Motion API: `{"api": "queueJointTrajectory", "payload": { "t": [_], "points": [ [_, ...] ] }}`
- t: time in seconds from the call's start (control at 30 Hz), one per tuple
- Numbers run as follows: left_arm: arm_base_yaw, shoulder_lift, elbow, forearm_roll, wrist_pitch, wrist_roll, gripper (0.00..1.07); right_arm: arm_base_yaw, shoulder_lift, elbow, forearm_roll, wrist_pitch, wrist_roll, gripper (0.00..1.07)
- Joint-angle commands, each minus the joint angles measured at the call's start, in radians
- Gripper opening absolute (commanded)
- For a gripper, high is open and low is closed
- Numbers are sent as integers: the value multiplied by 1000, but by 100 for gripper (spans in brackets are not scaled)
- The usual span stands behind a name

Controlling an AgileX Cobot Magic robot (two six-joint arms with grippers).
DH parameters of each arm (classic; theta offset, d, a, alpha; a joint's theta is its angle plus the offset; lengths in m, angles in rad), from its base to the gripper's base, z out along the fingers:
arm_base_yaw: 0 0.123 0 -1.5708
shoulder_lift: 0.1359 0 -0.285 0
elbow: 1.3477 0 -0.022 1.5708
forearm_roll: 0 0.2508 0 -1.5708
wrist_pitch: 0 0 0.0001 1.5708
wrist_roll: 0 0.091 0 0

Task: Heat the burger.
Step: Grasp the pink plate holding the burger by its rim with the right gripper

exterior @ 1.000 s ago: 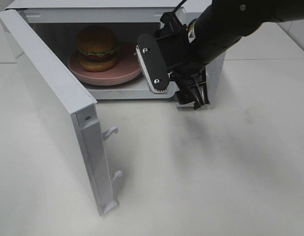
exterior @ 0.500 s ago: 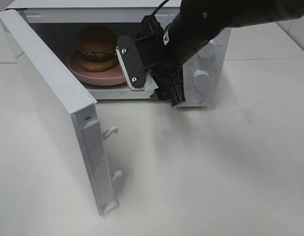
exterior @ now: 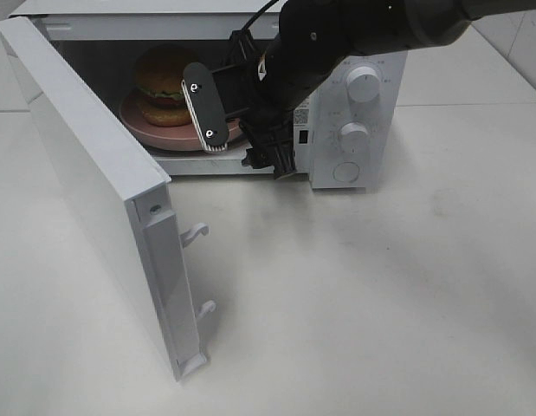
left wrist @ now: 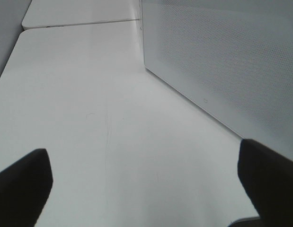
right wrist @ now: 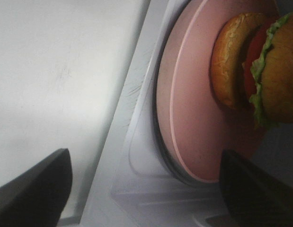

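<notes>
With the burger (exterior: 166,76) sitting inside the microwave (exterior: 376,130) and my right gripper (exterior: 240,134) wide open and empty, I reckon next is reaching further in to the plate.

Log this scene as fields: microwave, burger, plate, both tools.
microwave: white box-shaped microwave oven, its white door swung wide open
burger: round golden-bun burger, inside the oven on the plate
plate: flat round pink plate, inside the oven, under the burger
right tool: open, empty, at the oven mouth near the plate
left tool: open, empty, over the white table
</notes>
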Motion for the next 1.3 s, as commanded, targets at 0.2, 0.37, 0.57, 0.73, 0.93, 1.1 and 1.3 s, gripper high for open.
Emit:
{"api": "queueJointTrajectory", "payload": {
  "t": [0.2, 0.37, 0.57, 0.73, 0.93, 1.1, 1.3],
  "points": [
    [0, -18, 2, 3, -13, -5, 100, 4, 77, -97, -18, -3, 58, 82],
    [0, -18, 2, 3, -13, -5, 100, 4, 125, -158, -20, 31, 93, 81],
    [0, -18, 2, 3, -13, -5, 100, 4, 181, -223, -20, 36, 93, 80],
    [0, -18, 2, 3, -13, -5, 100, 4, 220, -272, -20, 45, 105, 79],
    [0, -18, 2, 2, -13, -5, 100, 4, 272, -327, -19, 49, 112, 78],
    [0, -18, 2, 2, -13, -5, 100, 2, 300, -354, -16, 47, 112, 76],
    [0, -18, 2, 2, -13, -5, 100, 1, 343, -390, 0, 49, 112, 76]
  ]
}}
